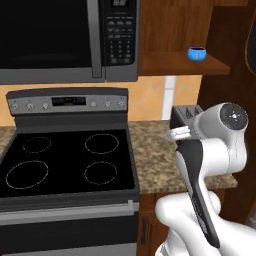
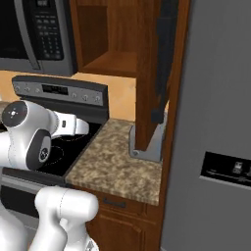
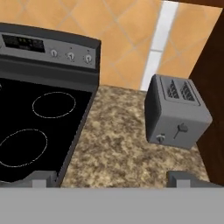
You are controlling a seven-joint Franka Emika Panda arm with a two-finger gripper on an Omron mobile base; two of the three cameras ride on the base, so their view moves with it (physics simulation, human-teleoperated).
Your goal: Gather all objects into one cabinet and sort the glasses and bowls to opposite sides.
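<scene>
A small bright-blue bowl stands on the lower shelf of the open cabinet (image 1: 186, 64), near the shelf's front right. The cabinet's door (image 2: 152, 73) hangs swung out, edge-on in the right base view. My gripper (image 3: 111, 180) is open with nothing between its fingertips (image 3: 41, 178). It hovers low over the speckled counter (image 3: 118, 144), well below the cabinet shelf, and looks toward the backsplash. The glasses are out of view.
A grey toaster (image 3: 175, 111) stands on the counter below the cabinet, right of my hand. The black stove (image 1: 67, 160) lies to the left with the microwave (image 1: 65, 40) above it. A grey fridge (image 2: 215, 122) walls off the right.
</scene>
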